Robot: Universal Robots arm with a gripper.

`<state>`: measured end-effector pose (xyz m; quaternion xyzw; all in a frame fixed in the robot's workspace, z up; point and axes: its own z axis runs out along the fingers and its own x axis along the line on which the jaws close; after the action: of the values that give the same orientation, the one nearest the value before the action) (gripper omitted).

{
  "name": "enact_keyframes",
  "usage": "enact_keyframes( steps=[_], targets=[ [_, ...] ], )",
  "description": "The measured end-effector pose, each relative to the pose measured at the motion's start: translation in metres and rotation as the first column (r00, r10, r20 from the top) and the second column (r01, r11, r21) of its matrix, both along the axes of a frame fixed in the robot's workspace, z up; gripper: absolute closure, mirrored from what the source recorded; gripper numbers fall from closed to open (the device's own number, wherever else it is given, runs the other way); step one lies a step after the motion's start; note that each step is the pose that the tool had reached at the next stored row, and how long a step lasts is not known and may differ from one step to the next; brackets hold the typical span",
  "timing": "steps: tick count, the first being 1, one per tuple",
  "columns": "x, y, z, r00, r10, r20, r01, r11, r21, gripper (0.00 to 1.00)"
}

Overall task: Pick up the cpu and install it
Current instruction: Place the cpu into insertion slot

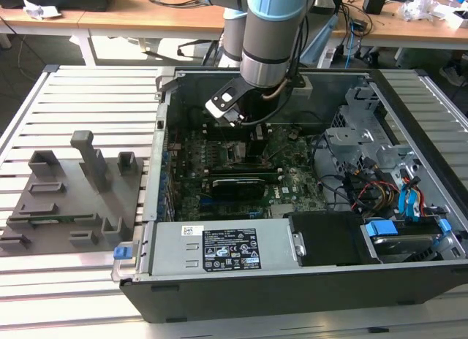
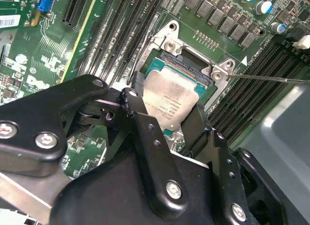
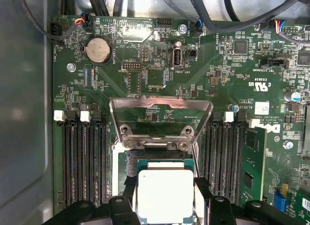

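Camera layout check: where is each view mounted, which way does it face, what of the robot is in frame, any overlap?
Exterior view: off the arm, looking down into the open computer case on the slatted table; the arm reaches in.
First wrist view: on the arm, facing squarely onto the motherboard; the gripper is shut on the cpu.
Second wrist view: on the arm, slanted past the black links of the gripper toward the socket.
Shared: both wrist views show gripper, cpu and socket.

A robotics lab: slatted metal bench [image 1: 88,80], cluttered desks [image 1: 139,19] (wooden, cable-strewn) behind.
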<state>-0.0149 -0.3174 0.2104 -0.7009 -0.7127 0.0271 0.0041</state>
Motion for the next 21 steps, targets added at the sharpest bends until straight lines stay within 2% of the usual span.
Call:
enact_keyframes(
  steps=[8, 11, 21],
  targets=[
    [-0.0006, 0.0019, -0.0060, 1.0000, 0.000, -0.0001, 0.000, 1.0000, -0.0002, 0.45],
    [-0.0006, 0.0057, -0.0073, 1.0000, 0.000, 0.0000, 0.000, 1.0000, -0.0001, 0.45],
    [-0.0011, 0.0089, -0.0144, 0.9998, -0.021, -0.0002, 0.021, 0.9998, -0.0003, 0.45]
  ],
)
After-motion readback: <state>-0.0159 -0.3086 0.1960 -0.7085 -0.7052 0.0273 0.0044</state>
